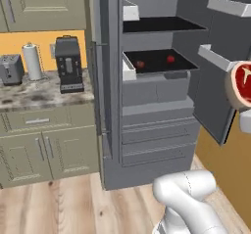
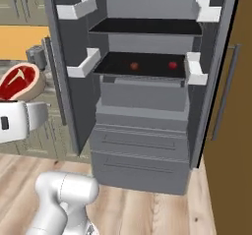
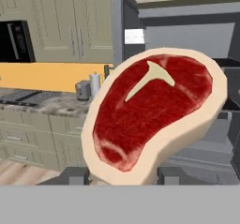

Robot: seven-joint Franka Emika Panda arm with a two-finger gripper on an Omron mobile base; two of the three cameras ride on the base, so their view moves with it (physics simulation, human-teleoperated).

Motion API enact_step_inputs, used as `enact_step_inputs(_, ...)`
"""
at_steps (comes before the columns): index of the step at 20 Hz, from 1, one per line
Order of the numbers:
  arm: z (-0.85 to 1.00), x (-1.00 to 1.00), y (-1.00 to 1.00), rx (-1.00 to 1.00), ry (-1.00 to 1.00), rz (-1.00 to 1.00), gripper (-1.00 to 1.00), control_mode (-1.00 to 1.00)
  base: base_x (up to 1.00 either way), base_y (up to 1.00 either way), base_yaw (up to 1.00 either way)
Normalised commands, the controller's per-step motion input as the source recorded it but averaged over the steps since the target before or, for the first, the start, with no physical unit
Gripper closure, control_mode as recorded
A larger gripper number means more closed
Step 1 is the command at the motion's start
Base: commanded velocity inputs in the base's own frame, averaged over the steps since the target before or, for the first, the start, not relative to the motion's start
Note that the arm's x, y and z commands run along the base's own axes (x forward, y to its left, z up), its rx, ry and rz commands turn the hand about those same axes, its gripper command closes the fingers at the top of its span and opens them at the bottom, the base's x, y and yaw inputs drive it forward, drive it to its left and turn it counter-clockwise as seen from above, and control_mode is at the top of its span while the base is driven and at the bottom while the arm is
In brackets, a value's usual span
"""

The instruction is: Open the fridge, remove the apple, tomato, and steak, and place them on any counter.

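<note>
A: Left base view first. Where is the steak relative to the fridge?

B: The fridge (image 1: 147, 105) stands open. My steak (image 1: 242, 86) hangs off to the right of it, in front of its right door, clear of the shelves. Two small red things (image 1: 154, 61) remain on the fridge's middle shelf; I judge them the apple and the tomato, but cannot tell which is which. The counter (image 1: 44, 95) lies left of the fridge, carrying a coffee machine (image 1: 68, 64), a paper towel roll (image 1: 33, 61) and a toaster (image 1: 11, 69).

A: Right base view?

B: Here the steak (image 2: 19, 81) sits left of the fridge (image 2: 142, 106), just above my white hand.

A: Hand view?

B: My gripper (image 3: 124, 174) is clamped on the steak (image 3: 154, 113), which stands on edge between the jaws. The counter (image 3: 47, 103) shows left of the fridge (image 3: 187, 54).

A: Which step is this?

B: Carrying the steak out, I think. Next I'd swing left of the fridge, lower it onto bare counter and release. No writing or brand is readable anywhere.
</note>
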Motion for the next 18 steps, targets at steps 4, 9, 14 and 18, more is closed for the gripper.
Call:
enact_step_inputs(4,0.00,0.00,0.00,0.00,0.00,0.00,1.00,1.00,0.08,1.00,0.00)
enact_step_inputs(9,0.00,0.00,0.00,0.00,0.00,0.00,1.00,1.00,0.35,1.00,0.00)
enact_step_inputs(14,0.00,0.00,0.00,0.00,0.00,0.00,1.00,1.00,0.43,1.00,0.00)
enact_step_inputs(18,0.00,0.00,0.00,0.00,0.00,0.00,1.00,1.00,0.76,0.97,0.00)
